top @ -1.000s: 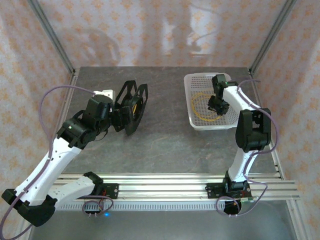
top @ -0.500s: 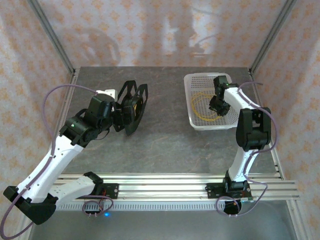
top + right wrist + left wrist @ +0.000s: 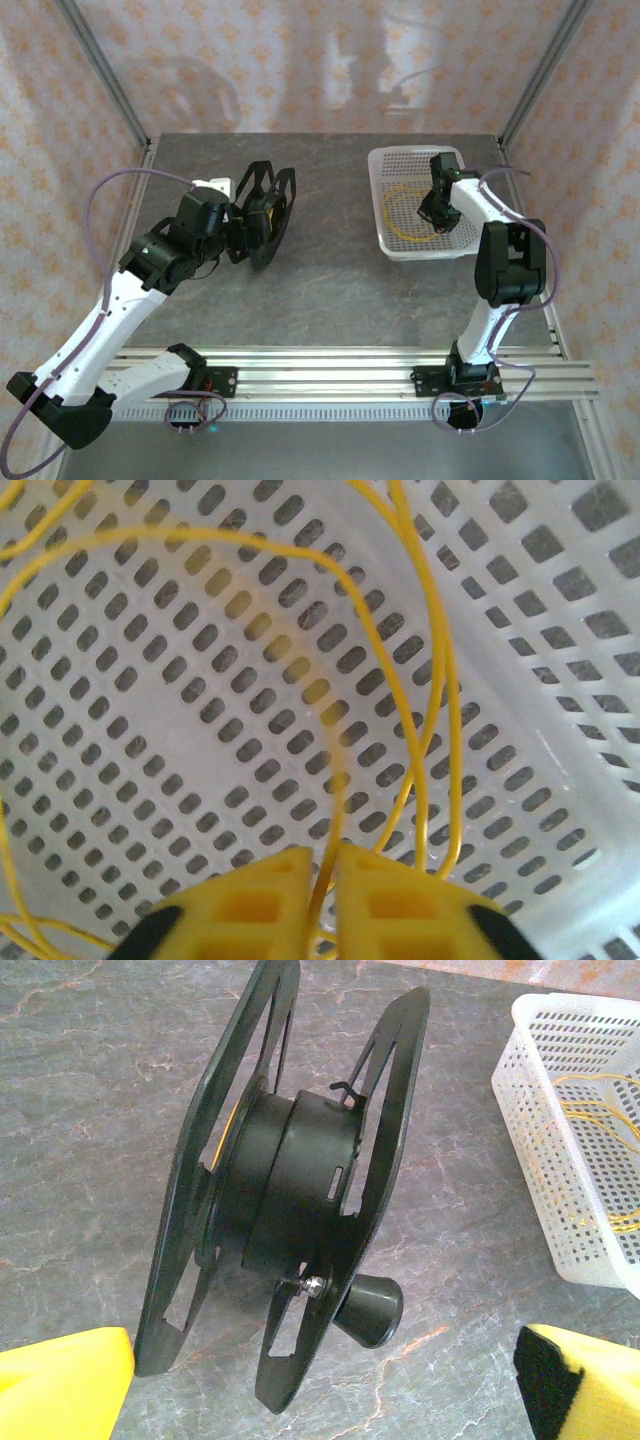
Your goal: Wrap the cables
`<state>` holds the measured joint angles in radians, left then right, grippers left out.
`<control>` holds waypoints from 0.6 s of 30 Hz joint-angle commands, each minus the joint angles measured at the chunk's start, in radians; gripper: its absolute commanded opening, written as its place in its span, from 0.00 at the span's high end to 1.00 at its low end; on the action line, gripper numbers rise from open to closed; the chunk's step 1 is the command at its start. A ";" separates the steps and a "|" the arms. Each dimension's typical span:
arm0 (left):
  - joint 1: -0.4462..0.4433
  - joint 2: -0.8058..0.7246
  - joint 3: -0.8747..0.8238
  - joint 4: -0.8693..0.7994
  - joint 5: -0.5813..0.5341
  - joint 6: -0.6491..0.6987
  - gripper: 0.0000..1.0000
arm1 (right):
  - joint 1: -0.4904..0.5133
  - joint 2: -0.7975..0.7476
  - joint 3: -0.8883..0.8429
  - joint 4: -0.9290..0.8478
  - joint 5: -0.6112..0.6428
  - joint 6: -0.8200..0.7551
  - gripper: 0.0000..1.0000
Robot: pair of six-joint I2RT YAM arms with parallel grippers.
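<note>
1. We see the left gripper (image 3: 232, 240) on an arm bent in from the near left. Its jaws are wide with nothing held, facing the spool (image 3: 290, 1190) on edge on the table (image 3: 340, 290).
2. Farther right, the right gripper (image 3: 322, 900) tips down into the basket (image 3: 400, 158), pinched on the cables (image 3: 444, 680) lying inside.

You have a black spool (image 3: 290, 1190) standing on edge on the grey marbled bench (image 3: 340, 290), its two spoked flanges upright with a dark drum between them. A small round knob (image 3: 370, 1308) sticks out from the flange facing the white basket (image 3: 395, 165), with a silver screw (image 3: 313, 1283) just beside it. That perforated basket sits to the right of the spool, well apart from it. Nearer you than the spool, an aluminium rail (image 3: 330, 365) runs along the bench edge. Behind the spool you see patterned wallpaper (image 3: 300, 70) and slanting metal posts (image 3: 105, 75).
</note>
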<state>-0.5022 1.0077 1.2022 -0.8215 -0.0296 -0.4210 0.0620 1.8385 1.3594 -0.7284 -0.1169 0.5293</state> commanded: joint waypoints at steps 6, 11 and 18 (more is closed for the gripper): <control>-0.001 -0.056 0.021 -0.014 0.017 -0.009 0.01 | -0.007 -0.150 0.056 0.009 0.003 0.008 1.00; -0.001 -0.091 0.023 0.006 0.068 -0.018 0.01 | 0.008 -0.379 0.012 0.082 0.016 -0.036 1.00; -0.002 -0.104 0.034 0.035 0.146 -0.057 0.01 | 0.034 -0.686 -0.129 0.300 -0.078 -0.145 1.00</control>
<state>-0.5022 0.9115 1.2034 -0.8185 0.0608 -0.4488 0.0784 1.2339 1.3037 -0.5537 -0.1482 0.4606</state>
